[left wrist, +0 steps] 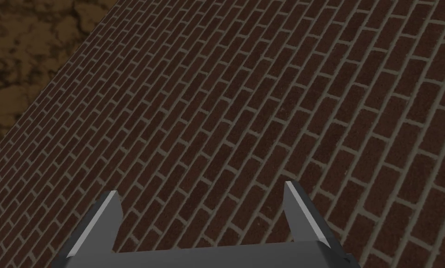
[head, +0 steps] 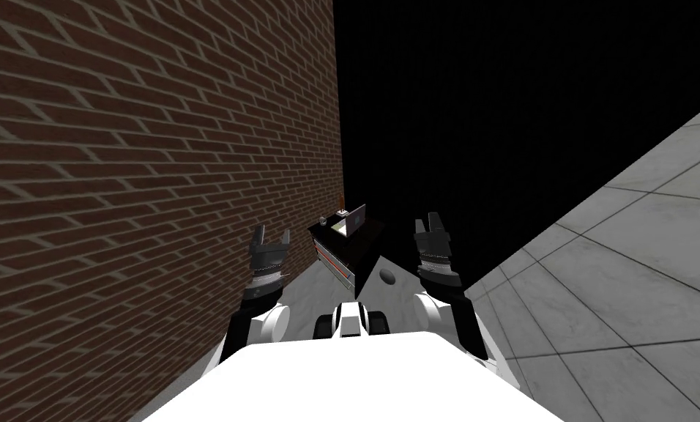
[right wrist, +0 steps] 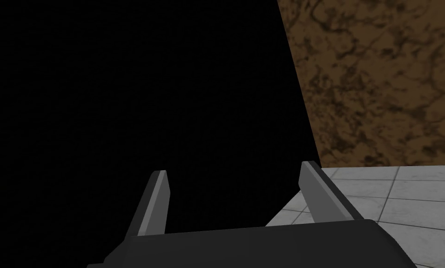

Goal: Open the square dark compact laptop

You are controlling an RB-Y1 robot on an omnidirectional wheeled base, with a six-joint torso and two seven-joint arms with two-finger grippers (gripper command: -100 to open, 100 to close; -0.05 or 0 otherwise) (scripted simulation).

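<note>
Barely begun: laptop (head: 355, 219) sits on dark desk (head: 356, 249) far off at 12 o'clock, untouched; L gripper (head: 271, 236) & R gripper (head: 427, 220) both released, empty.

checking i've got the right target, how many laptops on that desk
1: the laptop sits on the dark desk by the brick wall, far ahead. Other bits there are too small to tell.
</note>
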